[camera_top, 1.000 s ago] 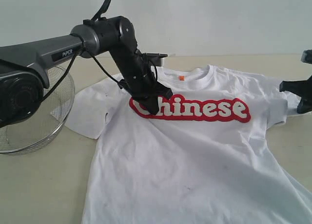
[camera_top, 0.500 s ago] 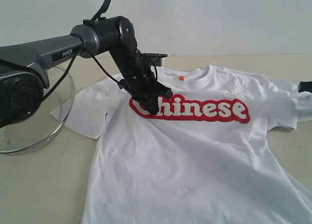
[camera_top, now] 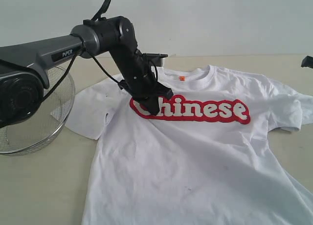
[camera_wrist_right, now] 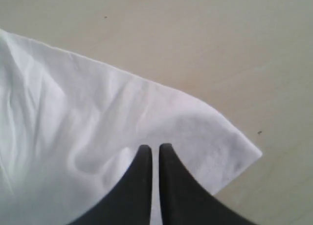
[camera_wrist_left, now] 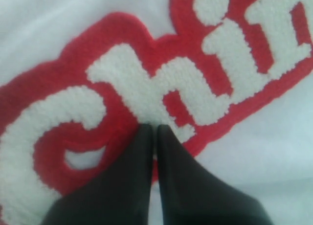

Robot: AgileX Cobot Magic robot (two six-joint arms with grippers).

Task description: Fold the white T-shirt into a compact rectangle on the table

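Observation:
The white T-shirt (camera_top: 195, 156) lies face up and spread out on the table (camera_top: 44, 186), with the red-and-white lettering (camera_top: 195, 109) across its chest and an orange neck tag (camera_top: 182, 78). My left gripper (camera_top: 152, 107) is shut, its tips down on the "Ch" of the lettering (camera_wrist_left: 122, 88); no fabric shows between the fingers (camera_wrist_left: 155, 127). In the right wrist view my right gripper (camera_wrist_right: 154, 147) is shut and empty, hovering over the flat right sleeve (camera_wrist_right: 98, 117). In the exterior view only a dark bit of the right arm (camera_top: 308, 61) shows at the right edge.
A round wire-mesh basket (camera_top: 39, 122) stands on the left beside the shirt's left sleeve (camera_top: 88, 112), partly behind the left arm (camera_top: 49, 51). Bare tabletop shows past the sleeve corner (camera_wrist_right: 220, 49). The shirt's hem runs out of the frame at the bottom.
The right gripper has drawn back to the right, off the right sleeve and almost out of the exterior view. The sleeve now lies spread flat. The left arm has not moved.

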